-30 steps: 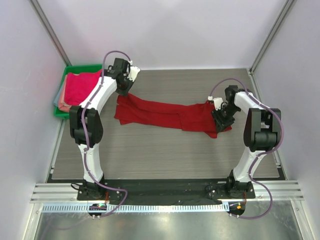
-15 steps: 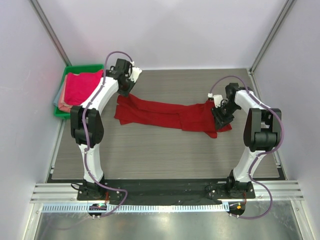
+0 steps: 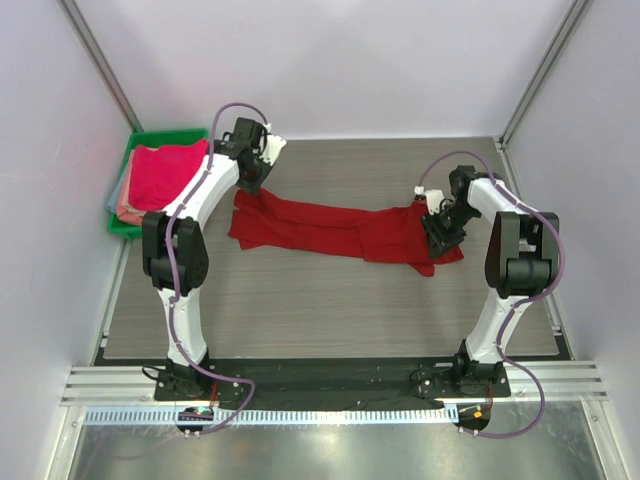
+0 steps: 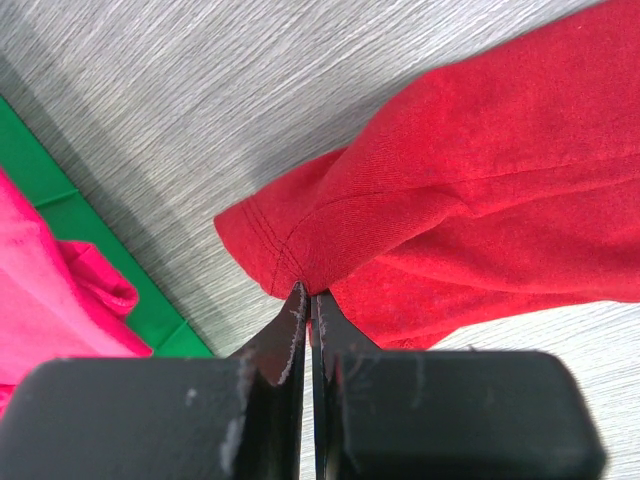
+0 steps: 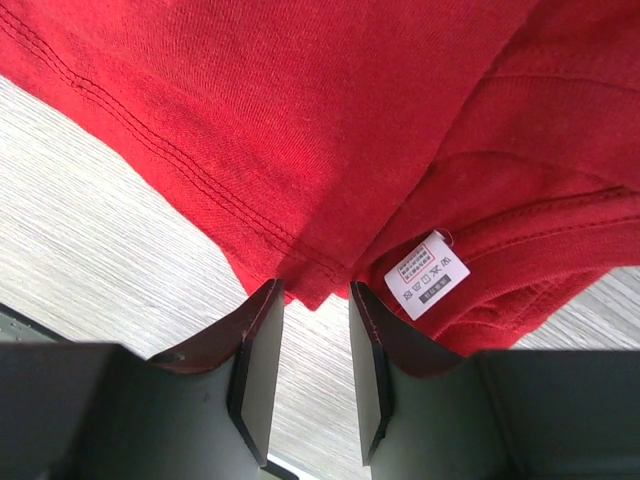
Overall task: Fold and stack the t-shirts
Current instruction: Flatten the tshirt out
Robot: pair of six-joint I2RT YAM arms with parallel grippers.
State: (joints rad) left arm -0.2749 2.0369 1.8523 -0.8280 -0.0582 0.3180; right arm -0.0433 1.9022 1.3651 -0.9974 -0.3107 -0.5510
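Right fingers (image 5: 255,360) nudged farther, parted over red t-shirt (image 3: 330,228) hem; left fingers (image 4: 280,350) clamp its far edge

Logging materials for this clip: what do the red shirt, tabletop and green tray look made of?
Red shirt: matte knit cloth, with fine ribbing and stitched hems. Tabletop: probably grey wood-look laminate, streaked grain. Green tray: likely smooth plastic, evenly coloured.

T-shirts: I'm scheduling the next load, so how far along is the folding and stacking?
Done: nothing certain; a pink shirt tops a pile in the green tray, folds unclear. In hand: the red shirt lies stretched out, left gripper shut on one corner, right gripper open at the other end. Left: folding and stacking it.
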